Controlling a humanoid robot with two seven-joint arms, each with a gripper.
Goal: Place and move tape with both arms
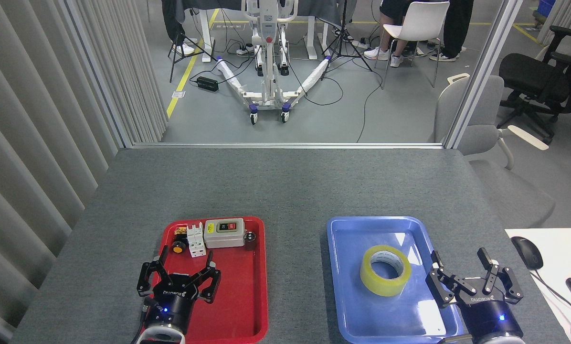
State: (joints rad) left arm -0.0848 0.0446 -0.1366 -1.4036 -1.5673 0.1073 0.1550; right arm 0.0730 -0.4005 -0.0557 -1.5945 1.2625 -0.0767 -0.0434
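Your tape (385,270) lies flat in the blue tray (343,239), hole up, at about the tray's middle and touched by nothing. Your right gripper (471,277) sits just beside it, over the tray's right rim near the front corner, fingers spread wide and empty (its blue light glows on the wrist). There is a clear gap between its nearest finger and the roll.

Your left gripper (180,274) hangs over the near part of the red tray (257,306), fingers likewise splayed wide, holding nothing. Beyond it, at the far end of that tray, you have a grey switch box (224,233), a white part (195,240) and a small yellow-capped piece (177,247) clustered together. Both trays rest on the grey table (285,186), well apart from each other. A mouse (527,252) lies on the white surface to your right.
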